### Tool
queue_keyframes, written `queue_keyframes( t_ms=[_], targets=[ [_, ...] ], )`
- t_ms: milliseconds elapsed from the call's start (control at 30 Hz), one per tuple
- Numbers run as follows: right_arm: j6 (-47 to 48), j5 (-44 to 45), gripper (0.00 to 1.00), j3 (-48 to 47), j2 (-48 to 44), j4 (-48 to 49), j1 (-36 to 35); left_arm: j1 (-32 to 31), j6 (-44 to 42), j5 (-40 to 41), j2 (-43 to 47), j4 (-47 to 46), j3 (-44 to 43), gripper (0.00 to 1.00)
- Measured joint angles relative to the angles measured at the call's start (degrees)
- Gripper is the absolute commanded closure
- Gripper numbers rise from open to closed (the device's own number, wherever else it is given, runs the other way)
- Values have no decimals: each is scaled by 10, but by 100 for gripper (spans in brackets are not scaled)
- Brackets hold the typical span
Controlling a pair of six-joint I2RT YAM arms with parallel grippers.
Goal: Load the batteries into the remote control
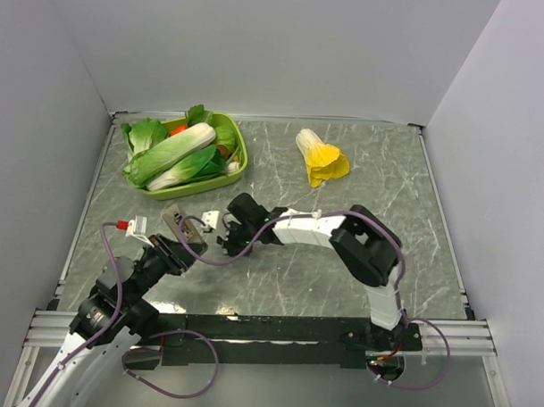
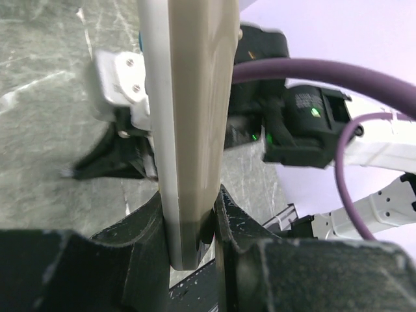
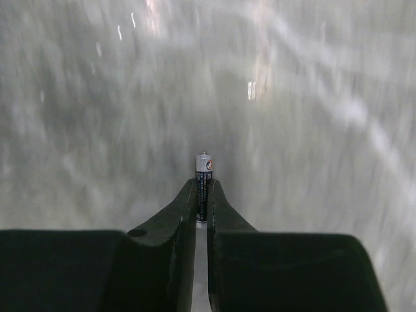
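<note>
My left gripper [image 1: 183,247] is shut on the lower end of the remote control [image 1: 180,223], holding it up off the table. In the left wrist view the remote control [image 2: 195,117] stands edge-on, beige, between the black fingers [image 2: 240,227]. My right gripper [image 1: 226,245] hangs just right of the remote. In the right wrist view the right gripper [image 3: 202,192] is shut on a small dark battery [image 3: 203,166]. The battery's silver tip sticks out past the fingertips, over the blurred grey table.
A green tray [image 1: 240,158] of toy cabbages stands at the back left. A yellow-and-white toy cabbage [image 1: 320,158] lies at the back centre. The right arm's wrist [image 2: 292,123] and purple cable [image 2: 325,71] sit close to the remote. White walls enclose the marbled table [image 1: 361,207].
</note>
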State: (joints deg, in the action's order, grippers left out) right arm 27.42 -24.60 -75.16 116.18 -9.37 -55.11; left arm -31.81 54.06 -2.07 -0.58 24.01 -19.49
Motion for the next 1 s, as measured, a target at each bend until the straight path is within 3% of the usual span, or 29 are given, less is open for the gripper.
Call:
queue_keyframes(
  t_ms=[433, 600, 733, 1000],
  targets=[
    [-266, 169, 93, 230, -203, -34, 24, 0, 2, -52, 0, -96, 82, 99],
    [-341, 198, 76, 274, -238, -29, 24, 0, 2, -70, 0, -130, 100, 99],
    [-375, 203, 56, 273, -240, -36, 24, 0, 2, -78, 0, -146, 106, 99],
    [-385, 210, 51, 209, -206, -134, 21, 0, 2, -82, 0, -150, 106, 99]
  ],
)
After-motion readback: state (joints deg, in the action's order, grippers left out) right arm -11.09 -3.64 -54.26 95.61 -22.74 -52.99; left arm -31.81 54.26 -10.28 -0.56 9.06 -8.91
